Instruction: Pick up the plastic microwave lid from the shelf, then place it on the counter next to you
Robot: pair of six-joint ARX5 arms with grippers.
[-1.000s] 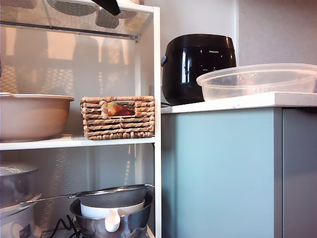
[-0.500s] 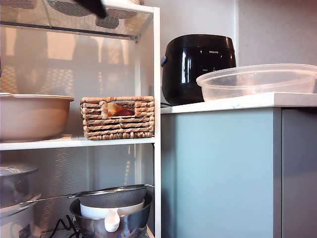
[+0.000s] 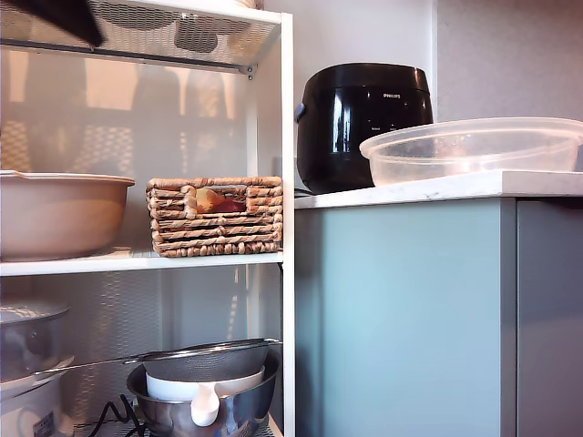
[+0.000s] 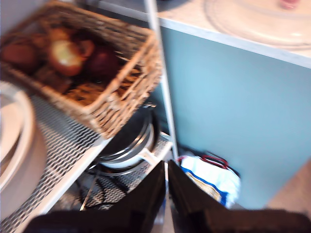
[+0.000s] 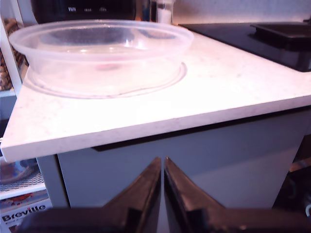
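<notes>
With the lid [image 3: 474, 150] already sitting on the counter [image 3: 437, 188] beside the cooker [image 3: 364, 123], an arm [image 3: 55, 16] is sliding off toward the exterior view's left, my first gripper [image 4: 166, 194] and second gripper [image 5: 163, 187] both pinched together, empty.

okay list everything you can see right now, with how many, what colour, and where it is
plastic microwave lid: one, clear, on the counter, rim up
counter: one, white top over blue-grey fronts
black cooker: one, on the counter behind the lid
shelf: one, white frame, at the exterior view's left
wicker basket: one, tan, middle shelf board
beige bowl: one, middle board beside the basket
steel bowl with sieve: one, lower tier
my first gripper: black, shut, empty
my second gripper: black, shut, empty
</notes>
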